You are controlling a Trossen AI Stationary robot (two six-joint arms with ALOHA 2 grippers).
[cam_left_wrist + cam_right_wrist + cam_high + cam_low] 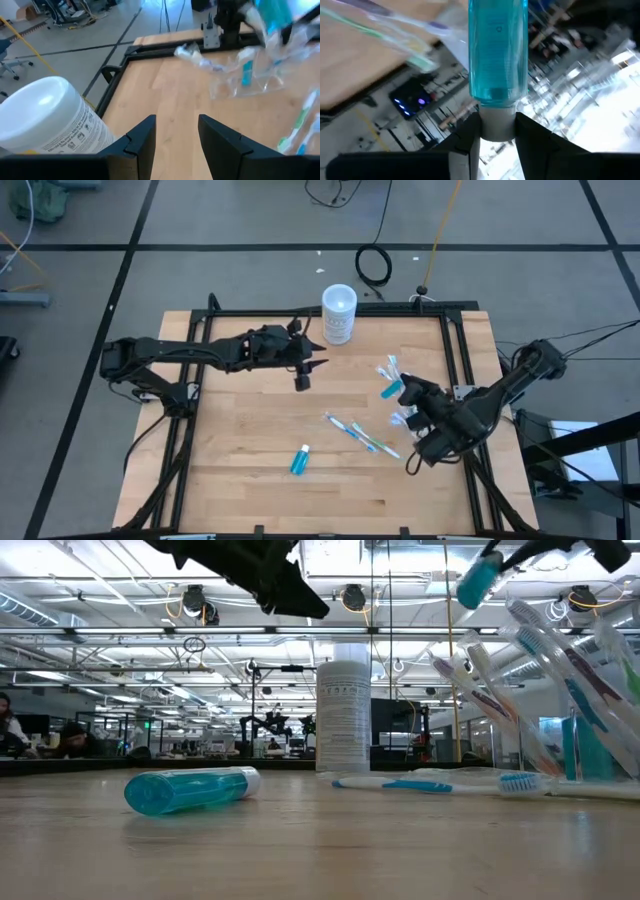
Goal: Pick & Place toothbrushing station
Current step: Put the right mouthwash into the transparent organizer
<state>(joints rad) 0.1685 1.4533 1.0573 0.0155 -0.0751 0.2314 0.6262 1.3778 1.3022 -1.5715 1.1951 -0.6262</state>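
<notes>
My right gripper (398, 392) is shut on a teal tube (497, 50) and holds it in the air, above the clear cup (590, 755) at the table's right. Several pale toothbrushes (388, 366) stand leaning in that cup. A second teal tube (299, 460) lies on its side on the table, and loose toothbrushes (352, 430) lie flat between it and the cup. My left gripper (303, 377) is open and empty, raised over the table near the frosted container with a white lid (339, 313). My right gripper pinches the tube's white cap end (496, 125) between its two fingers. The teal body (480, 578) sticks out past the fingertips, in line with the fingers. The tube is lifted clear of the table, above the toothbrush heads.
The frosted container (343, 715) stands upright near the table's far edge. A black frame rail (455, 350) runs along the table's right side, close to the cup. Bare wood (250, 450) lies at the near left.
</notes>
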